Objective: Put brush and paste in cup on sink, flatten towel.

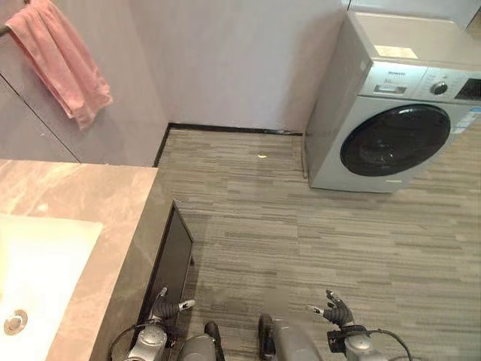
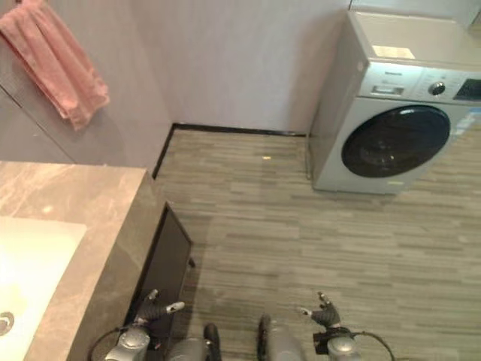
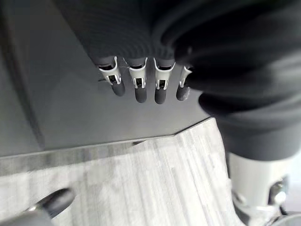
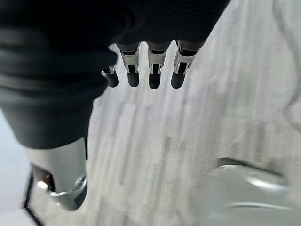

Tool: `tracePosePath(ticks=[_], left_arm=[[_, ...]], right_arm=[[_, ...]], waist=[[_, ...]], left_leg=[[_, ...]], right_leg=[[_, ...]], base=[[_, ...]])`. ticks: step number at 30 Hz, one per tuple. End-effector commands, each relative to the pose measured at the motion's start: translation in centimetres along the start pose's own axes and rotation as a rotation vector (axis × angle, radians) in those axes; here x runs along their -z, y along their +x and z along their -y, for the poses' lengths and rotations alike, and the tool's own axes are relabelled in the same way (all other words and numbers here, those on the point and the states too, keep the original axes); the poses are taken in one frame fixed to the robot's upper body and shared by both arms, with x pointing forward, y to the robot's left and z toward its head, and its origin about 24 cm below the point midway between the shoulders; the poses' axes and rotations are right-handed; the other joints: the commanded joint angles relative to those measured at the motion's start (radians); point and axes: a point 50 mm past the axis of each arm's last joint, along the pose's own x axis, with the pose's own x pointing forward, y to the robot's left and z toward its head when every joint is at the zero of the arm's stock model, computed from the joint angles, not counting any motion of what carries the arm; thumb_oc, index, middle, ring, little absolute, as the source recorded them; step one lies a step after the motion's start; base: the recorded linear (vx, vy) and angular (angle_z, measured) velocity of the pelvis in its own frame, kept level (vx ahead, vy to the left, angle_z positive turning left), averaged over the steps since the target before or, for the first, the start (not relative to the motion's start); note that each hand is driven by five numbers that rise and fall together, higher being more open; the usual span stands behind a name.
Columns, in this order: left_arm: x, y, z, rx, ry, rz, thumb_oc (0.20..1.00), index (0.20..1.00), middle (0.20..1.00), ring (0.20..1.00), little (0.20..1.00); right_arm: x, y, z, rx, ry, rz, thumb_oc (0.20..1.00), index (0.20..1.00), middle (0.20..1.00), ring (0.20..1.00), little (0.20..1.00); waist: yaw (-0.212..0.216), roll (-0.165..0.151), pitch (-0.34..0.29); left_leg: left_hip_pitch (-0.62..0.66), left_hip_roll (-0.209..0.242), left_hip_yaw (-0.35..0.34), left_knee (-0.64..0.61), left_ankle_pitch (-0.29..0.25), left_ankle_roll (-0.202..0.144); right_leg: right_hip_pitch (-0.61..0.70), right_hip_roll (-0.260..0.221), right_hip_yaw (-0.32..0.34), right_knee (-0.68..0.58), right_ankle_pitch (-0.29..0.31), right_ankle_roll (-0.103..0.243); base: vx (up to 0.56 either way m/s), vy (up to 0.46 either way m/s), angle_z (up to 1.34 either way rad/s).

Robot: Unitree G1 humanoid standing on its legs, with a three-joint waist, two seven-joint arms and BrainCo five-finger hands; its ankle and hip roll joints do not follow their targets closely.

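washing machine (image 1: pixel 391 113): sitting at the upper right of the frame, door shut, well apart from everything the task cares about. Honestly just a distraction.

tabletop (image 1: pixel 83 188): marble-looking slab running down the left side. The robot is standing off its corner, so any reach is starting from a bad angle and could be clipping that edge.

sink (image 1: pixel 37 263): white basin showing at the lower left, drain (image 1: pixel 15 322) peeking near the bottom edge. I'm not seeing a brush, paste or cup in the part that's visible, so where they are is anyone's guess. Big risk is the robot reaching blind.

cabinet front (image 1: pixel 171 263): dark panel under the tabletop, lower middle-left. The left hand is hanging just beside it, so a careless swing up is probably knocking into it.

towel (image 1: pixel 60 60): pink, hanging bunched at the upper left on the wall. Not flattened yet, and it's well apart from both hands. A one-sided tug could be pulling it off instead of smoothing it.

left hand (image 1: pixel 167 307): bottom left-centre, fingers (image 3: pixel 140 89) straight and relaxed, holding nothing.

right hand (image 1: pixel 336 310): bottom right over the floor, fingers loose and apart too, nothing in it.
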Motion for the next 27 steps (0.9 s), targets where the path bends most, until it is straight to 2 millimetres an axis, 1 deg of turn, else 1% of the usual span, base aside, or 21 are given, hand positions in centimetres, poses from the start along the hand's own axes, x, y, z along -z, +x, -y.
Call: tracePosePath(ticks=[1,3,6,7,8,9,10,11,12,13,14,16,17,18,20,21,23,24,25,26,27], left_arm=[[-1.6,0.3,-0.1,-0.022,-0.051,0.080,1.000,1.000,1.000,1.000,1.000],[-1.6,0.4,-0.1,-0.018,-0.041,0.075,1.000,1.000,1.000,1.000,1.000],[-1.1,0.3,0.2,0.002,-0.027,0.060,1.000,1.000,1.000,1.000,1.000],[-1.0,0.2,0.3,0.010,-0.025,0.056,1.000,1.000,1.000,1.000,1.000],[-1.0,0.2,0.3,0.011,-0.025,0.056,1.000,1.000,1.000,1.000,1.000],[-0.7,0.0,0.3,0.014,-0.024,0.050,1.000,1.000,1.000,1.000,1.000],[-0.5,0.0,0.3,0.016,-0.024,0.046,1.000,1.000,1.000,1.000,1.000],[-0.3,-0.1,0.3,0.018,-0.026,0.042,1.000,1.000,1.000,1.000,1.000],[-0.2,-0.2,0.2,0.022,-0.024,0.043,1.000,1.000,1.000,1.000,1.000],[0.1,-0.3,0.2,0.030,-0.014,0.035,1.000,1.000,1.000,1.000,1.000],[0.4,-0.4,0.2,0.039,0.005,0.028,1.000,1.000,1.000,1.000,1.000],[0.7,-0.4,-0.2,0.029,0.009,0.019,1.000,1.000,1.000,1.000,1.000],[0.8,-0.3,-0.3,0.024,0.007,0.010,1.000,1.000,1.000,1.000,1.000],[1.0,-0.2,-0.6,0.007,-0.007,-0.009,1.000,1.000,1.000,1.000,1.000],[0.9,-0.2,-0.4,0.010,-0.005,-0.007,1.000,1.000,1.000,1.000,1.000],[0.8,-0.2,-0.4,0.012,0.000,-0.002,1.000,1.000,1.000,1.000,1.000],[0.6,-0.1,-0.1,0.021,0.002,0.004,1.000,1.000,1.000,1.000,1.000],[0.5,-0.2,0.1,0.031,0.001,0.003,1.000,1.000,1.000,1.000,1.000],[0.5,-0.2,0.4,0.039,0.006,0.007,1.000,1.000,1.000,1.000,1.000],[0.5,-0.2,0.3,0.039,0.006,0.007,1.000,1.000,1.000,1.000,1.000],[0.3,-0.2,0.5,0.045,0.008,0.014,1.000,1.000,1.000,1.000,1.000]], right_arm=[[-2.7,0.4,-0.5,-0.001,0.023,0.129,1.000,1.000,1.000,1.000,1.000],[-2.7,0.4,-0.5,0.000,0.021,0.127,1.000,1.000,1.000,1.000,1.000],[-2.0,0.3,-0.6,0.001,0.011,0.098,1.000,1.000,1.000,1.000,1.000],[-1.8,0.2,-0.5,0.002,0.008,0.093,1.000,1.000,1.000,1.000,1.000],[-1.8,0.2,-0.5,0.002,0.008,0.093,1.000,1.000,1.000,1.000,1.000],[-1.7,0.1,-0.4,0.002,0.002,0.094,1.000,1.000,1.000,1.000,1.000],[-1.7,0.1,-0.4,0.006,-0.002,0.096,1.000,1.000,1.000,1.000,1.000],[-1.8,0.1,-0.4,0.007,-0.002,0.102,1.000,1.000,1.000,1.000,1.000],[-2.1,0.1,-0.4,0.004,-0.004,0.115,1.000,1.000,1.000,1.000,1.000],[-2.0,0.0,-0.4,0.005,-0.006,0.116,1.000,1.000,1.000,1.000,1.000],[-1.8,-0.1,-0.4,0.005,-0.008,0.112,1.000,1.000,1.000,1.000,1.000],[-1.4,-0.3,-0.3,0.006,0.004,0.103,1.000,1.000,1.000,1.000,1.000],[-1.3,-0.3,-0.3,0.007,0.009,0.097,1.000,1.000,1.000,1.000,1.000],[-1.1,-0.2,-0.3,0.014,0.026,0.087,1.000,1.000,1.000,1.000,1.000],[-1.1,-0.3,-0.3,0.016,0.030,0.088,1.000,1.000,1.000,1.000,1.000],[-1.1,-0.3,-0.1,0.021,0.035,0.088,1.000,1.000,1.000,1.000,1.000],[-1.3,-0.3,-0.2,0.017,0.037,0.094,1.000,1.000,1.000,1.000,1.000],[-1.0,-0.4,-0.1,0.013,0.026,0.087,1.000,1.000,1.000,1.000,1.000],[-0.8,-0.4,0.0,0.011,0.018,0.080,1.000,1.000,1.000,1.000,1.000],[-0.8,-0.4,-0.1,0.011,0.018,0.080,1.000,1.000,1.000,1.000,1.000],[-0.8,-0.4,0.1,0.010,0.010,0.079,1.000,1.000,1.000,1.000,1.000]], waist=[[-0.001,-0.004,-0.036],[-0.002,-0.004,-0.038],[-0.006,0.000,-0.052],[-0.006,0.003,-0.057],[-0.006,0.003,-0.058],[-0.005,0.001,-0.053],[-0.002,0.003,-0.050],[-0.001,0.011,-0.042],[-0.002,0.022,-0.035],[-0.004,0.029,-0.034],[-0.009,0.030,-0.040],[-0.020,0.027,-0.050],[-0.023,0.021,-0.055],[-0.025,0.003,-0.063],[-0.033,0.004,-0.061],[-0.039,-0.001,-0.059],[-0.040,-0.005,-0.056],[-0.044,-0.005,-0.063],[-0.049,-0.005,-0.067],[-0.050,-0.007,-0.069],[-0.052,-0.003,-0.068]], left_leg=[[-0.041,-0.024,-0.007,0.063,0.001,0.038],[-0.035,-0.025,-0.004,0.057,-0.002,0.039],[-0.012,-0.041,0.000,0.025,0.003,0.045],[-0.001,-0.048,0.000,0.000,0.010,0.047],[0.000,-0.049,0.001,-0.003,0.012,0.047],[0.042,-0.069,0.009,-0.059,0.019,0.058],[0.067,-0.072,0.023,-0.089,0.027,0.060],[0.094,-0.073,0.031,-0.120,0.033,0.063],[0.115,-0.071,0.031,-0.149,0.040,0.067],[0.132,-0.070,0.028,-0.166,0.046,0.067],[0.150,-0.074,0.023,-0.185,0.055,0.064],[0.170,-0.082,0.007,-0.212,0.073,0.053],[0.175,-0.087,0.000,-0.217,0.073,0.047],[0.194,-0.098,-0.003,-0.223,0.054,0.034],[0.203,-0.097,-0.017,-0.221,0.044,0.029],[0.217,-0.101,-0.019,-0.214,0.032,0.024],[0.238,-0.104,-0.019,-0.192,0.004,0.021],[0.248,-0.099,-0.035,-0.160,-0.014,0.012],[0.235,-0.095,-0.048,-0.117,-0.012,0.007],[0.231,-0.097,-0.049,-0.117,-0.010,0.007],[0.212,-0.087,-0.056,-0.056,0.002,-0.009]], right_leg=[[0.104,-0.003,0.023,-0.010,0.035,0.055],[0.109,-0.004,0.025,-0.016,0.040,0.059],[0.128,-0.007,0.038,-0.056,0.066,0.074],[0.125,-0.009,0.041,-0.054,0.089,0.086],[0.126,-0.009,0.041,-0.055,0.089,0.087],[0.082,-0.027,0.046,0.025,0.214,0.138],[0.055,-0.039,0.038,0.063,0.283,0.159],[0.028,-0.061,0.011,0.108,0.324,0.167],[0.000,-0.077,-0.021,0.156,0.332,0.166],[-0.012,-0.081,-0.045,0.179,0.325,0.164],[-0.018,-0.081,-0.060,0.165,0.328,0.165],[-0.029,-0.061,-0.063,0.091,0.319,0.157],[-0.032,-0.064,-0.068,0.019,0.321,0.152],[-0.062,-0.105,-0.106,-0.148,0.348,0.153],[-0.061,-0.107,-0.113,-0.172,0.355,0.157],[-0.065,-0.105,-0.116,-0.202,0.368,0.162],[-0.068,-0.104,-0.157,-0.200,0.366,0.157],[-0.040,-0.090,-0.155,-0.223,0.326,0.146],[-0.029,-0.061,-0.120,-0.216,0.309,0.126],[-0.031,-0.062,-0.120,-0.218,0.311,0.126],[-0.015,-0.036,-0.096,-0.217,0.288,0.109]], base=[[0.19,0.103,-0.19],[0.10,0.076,-0.17],[0.12,0.107,-0.09],[0.07,0.080,-0.10],[0.09,0.144,-0.15],[0.09,0.153,-0.16],[0.11,0.225,-0.38],[0.07,0.198,-0.49],[0.09,0.203,-0.57],[0.14,0.167,-0.49],[0.19,0.109,-0.26],[0.21,0.025,0.00],[0.32,-0.074,0.05],[0.33,-0.087,0.02],[0.22,-0.052,-0.06],[0.20,-0.036,0.02],[0.30,-0.074,0.19],[0.30,-0.121,0.30],[0.21,-0.105,0.37],[0.18,-0.091,0.65],[0.16,-0.104,0.72]])
